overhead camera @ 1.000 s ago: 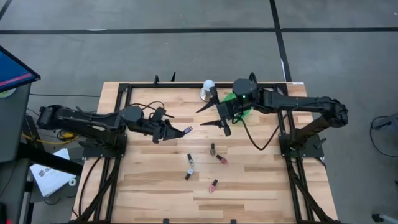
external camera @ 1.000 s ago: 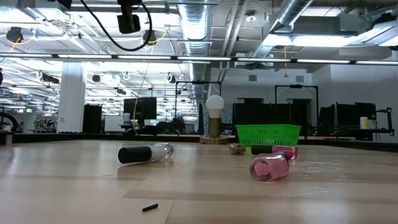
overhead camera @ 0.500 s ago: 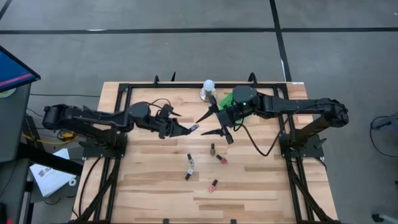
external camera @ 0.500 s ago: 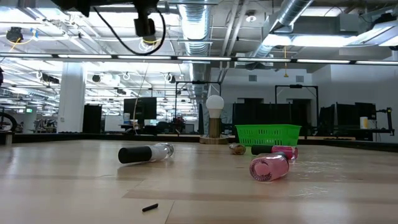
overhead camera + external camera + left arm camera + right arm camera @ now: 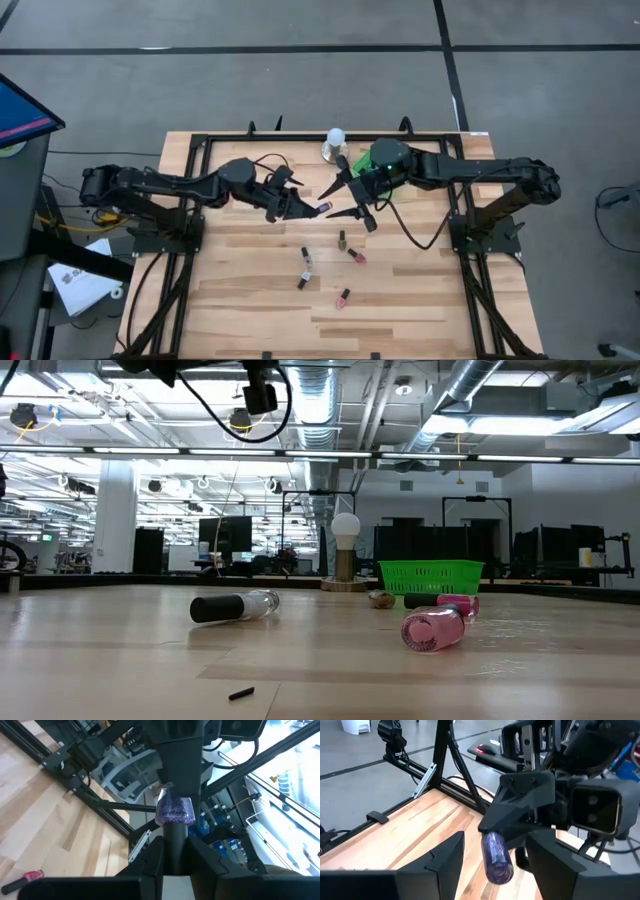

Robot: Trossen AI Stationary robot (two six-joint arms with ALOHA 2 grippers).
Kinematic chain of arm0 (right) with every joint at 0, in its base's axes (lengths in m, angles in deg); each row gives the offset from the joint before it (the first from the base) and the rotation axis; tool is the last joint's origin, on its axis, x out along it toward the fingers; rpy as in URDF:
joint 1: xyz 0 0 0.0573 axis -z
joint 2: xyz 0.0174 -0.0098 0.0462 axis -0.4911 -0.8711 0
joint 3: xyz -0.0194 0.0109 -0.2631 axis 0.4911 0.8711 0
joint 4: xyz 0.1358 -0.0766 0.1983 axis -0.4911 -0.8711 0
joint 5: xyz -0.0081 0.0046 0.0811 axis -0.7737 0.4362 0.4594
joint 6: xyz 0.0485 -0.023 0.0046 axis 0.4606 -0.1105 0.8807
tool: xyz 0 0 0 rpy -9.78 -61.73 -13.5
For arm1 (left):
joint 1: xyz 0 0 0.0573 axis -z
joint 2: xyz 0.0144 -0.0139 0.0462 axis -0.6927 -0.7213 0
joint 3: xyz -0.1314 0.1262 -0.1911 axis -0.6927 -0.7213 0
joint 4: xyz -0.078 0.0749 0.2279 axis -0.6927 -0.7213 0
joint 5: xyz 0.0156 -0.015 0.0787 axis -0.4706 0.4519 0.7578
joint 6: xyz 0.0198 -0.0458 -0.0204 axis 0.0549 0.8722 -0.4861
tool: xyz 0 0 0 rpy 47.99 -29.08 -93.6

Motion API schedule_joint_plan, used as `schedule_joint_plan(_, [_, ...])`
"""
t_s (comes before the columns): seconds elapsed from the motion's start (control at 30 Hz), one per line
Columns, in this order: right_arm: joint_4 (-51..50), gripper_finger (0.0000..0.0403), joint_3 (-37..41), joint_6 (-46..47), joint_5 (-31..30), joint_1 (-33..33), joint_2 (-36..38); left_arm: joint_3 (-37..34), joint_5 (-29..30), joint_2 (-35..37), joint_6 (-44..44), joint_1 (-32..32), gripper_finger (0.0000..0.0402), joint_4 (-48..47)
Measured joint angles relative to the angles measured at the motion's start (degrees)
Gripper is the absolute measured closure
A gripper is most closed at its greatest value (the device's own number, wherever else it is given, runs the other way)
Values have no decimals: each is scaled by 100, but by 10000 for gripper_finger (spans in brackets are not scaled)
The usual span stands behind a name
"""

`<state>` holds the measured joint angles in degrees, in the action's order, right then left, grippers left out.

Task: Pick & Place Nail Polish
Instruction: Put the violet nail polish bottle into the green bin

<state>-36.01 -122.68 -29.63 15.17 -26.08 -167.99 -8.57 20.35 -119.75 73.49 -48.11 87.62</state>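
Observation:
My left gripper [image 5: 313, 209] is shut on a purple glitter nail polish bottle [image 5: 323, 207], held above the table's middle; the bottle also shows in the left wrist view [image 5: 174, 811]. My right gripper [image 5: 327, 204] is open and faces it from the table's right. Its two fingers stand on either side of the bottle [image 5: 496, 854] without touching it. Several other bottles lie on their sides on the table: one with a dark cap and clear body [image 5: 235, 605], a pink one [image 5: 433, 630] and others [image 5: 341, 240] [image 5: 343, 297]. My left gripper pinches the bottle's dark cap end [image 5: 175, 840] between its two fingers. The fingers come about level from the table's left and lie along the bottle. The purple body [image 5: 174, 811] sticks out past the fingertips toward the right gripper, lifted clear of the table.
A green basket [image 5: 372, 160] sits at the far right under my right arm and also shows in the low view [image 5: 430, 576]. A white-domed object [image 5: 335, 140] stands at the far edge. A black frame [image 5: 200, 150] rims the table. A small dark scrap [image 5: 240, 693] lies near the front.
My left gripper has carried the purple bottle toward the table's right, clear of the table, until it sits between my right gripper's open fingers. My right gripper has shifted slightly toward the near edge and stayed open.

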Motion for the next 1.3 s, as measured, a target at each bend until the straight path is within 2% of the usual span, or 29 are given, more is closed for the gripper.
schedule_joint_plan(0.57, [-256,266,0,47,0,0,0,0,-3,0,-7,0,344,37])
schedule_joint_plan(0.9, [-318,344,-9,115,26,7,-122,-19,-90,2,9,5,344,-76])
schedule_joint_plan(1.13, [-328,345,-13,185,11,-26,-229,-22,-98,4,11,9,342,-88])
schedule_joint_plan(1.3, [-407,345,-8,229,-265,101,-62,-17,86,0,-19,0,311,44])
